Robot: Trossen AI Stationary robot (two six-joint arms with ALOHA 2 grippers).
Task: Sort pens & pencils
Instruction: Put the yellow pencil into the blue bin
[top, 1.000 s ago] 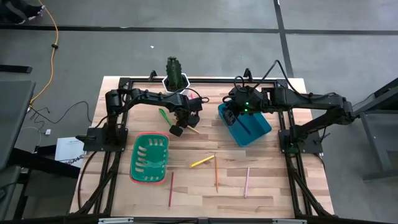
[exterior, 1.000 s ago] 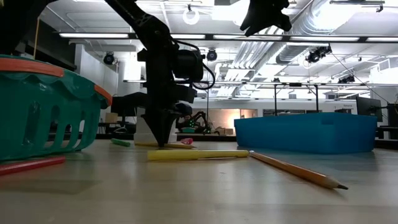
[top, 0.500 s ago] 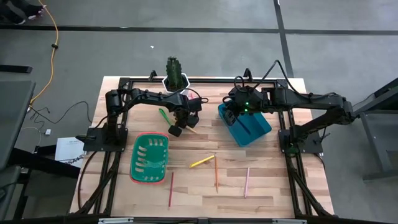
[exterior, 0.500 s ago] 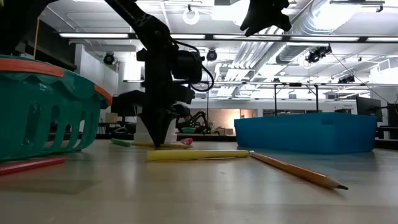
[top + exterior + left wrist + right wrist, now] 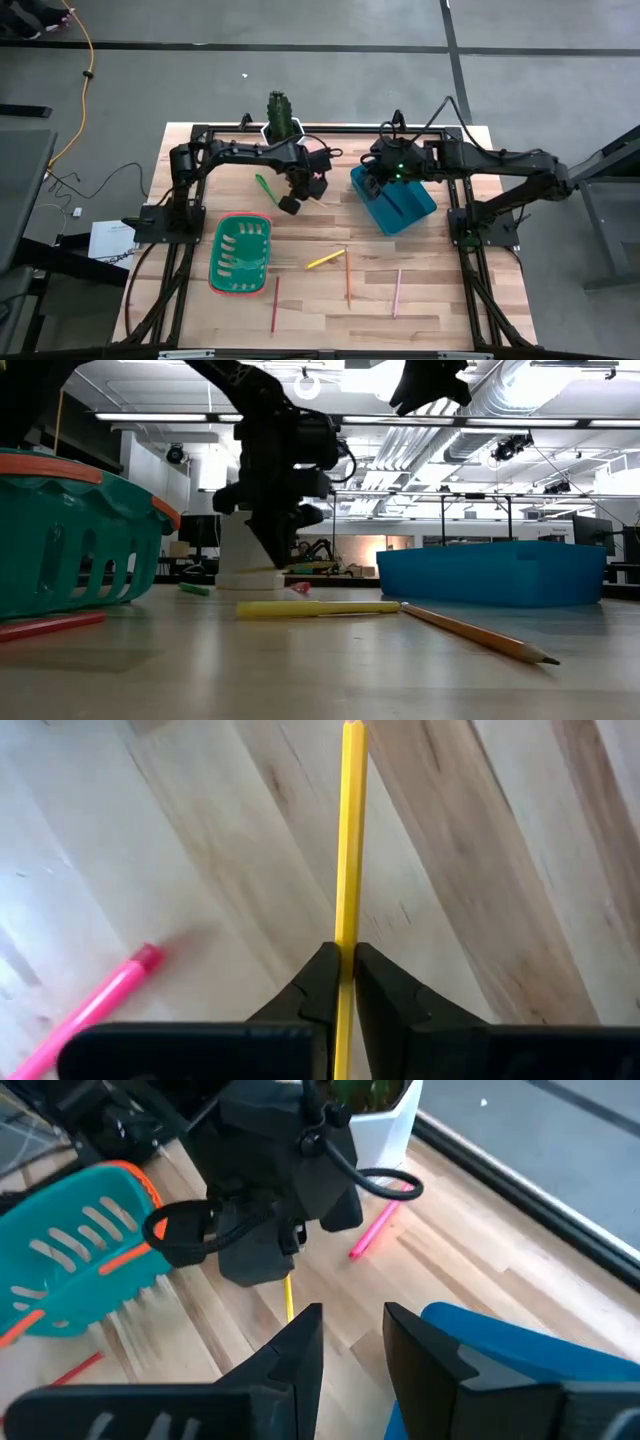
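My left gripper [image 5: 303, 190] hangs above the table's far middle, shut on a thin yellow-orange pencil [image 5: 348, 840]. Beneath it the hot-pink pen [image 5: 95, 1005] lies flat on the wood. The green pen [image 5: 265, 187] lies to its left. The yellow pen [image 5: 324, 260] lies mid-table beside an orange pencil [image 5: 347, 277]. A dark red pencil [image 5: 275, 303] and a salmon pencil [image 5: 396, 292] lie near the front edge. My right gripper [image 5: 350, 1342] is open and hovers over the blue bin's [image 5: 392, 200] left end. My left gripper pinches the yellow-orange pencil's shaft [image 5: 345, 955] between its two fingertips [image 5: 318, 982], coming from above. The pencil is lifted clear of the table and stays about level [image 5: 250, 572]. One end sticks out beyond the fingers; the other is hidden under them.
A green basket with an orange rim [image 5: 241, 254] stands on the table's left. A potted plant in a white pot [image 5: 281, 125] stands at the far edge, just behind my left arm. Bare wood lies between the basket and the bin.
My left gripper has risen from the table, where its fingertips had pointed down, and shifted slightly toward the far right. It has carried the yellow-orange pencil up clear of the wood. The pink pen has stayed on the table.
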